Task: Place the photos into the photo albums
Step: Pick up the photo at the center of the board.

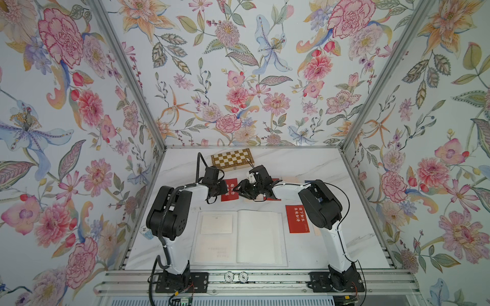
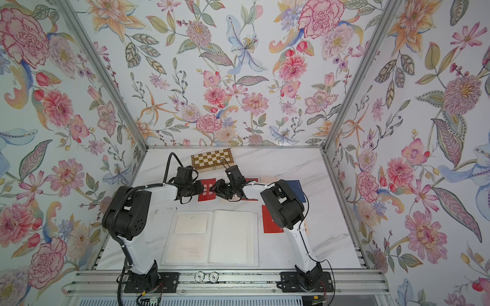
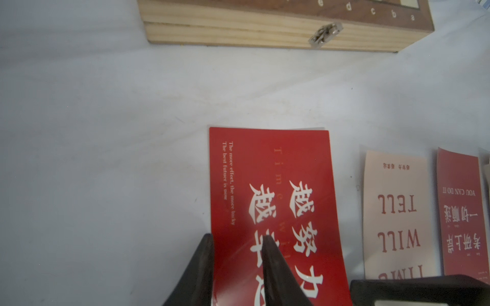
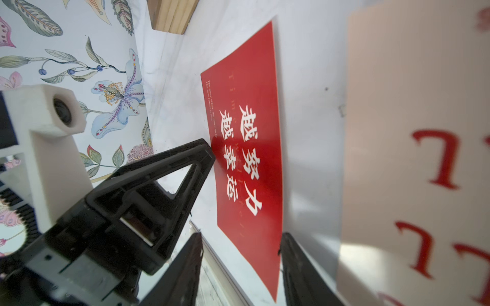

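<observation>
The left pincer stands with its jaws partly apart astride one long edge of a red photo printed with white Chinese characters: one finger rests on the desk just beside the photo, the other lies over its printed face. The right pincer, facing it from the opposite side, is also open, its jaws bracketing a corner of the same photo's near end, one finger against the edge; whether the photo is lifted there cannot be told. In both top views the two pincers meet over this red photo, which lies beyond the far edge of the open photo album and on the near side of the checkered chessboard box. Just beside it, towards the right arm, lie a cream photo reading "TIME WILL TELL" and another red photo reading "YOU CAN DO IT". The album lies flat between the arm bases, a pale card in the upper sleeve of its left page. A further red photo lies just beside the album's right edge, and a navy photo shows behind the right arm.
</observation>
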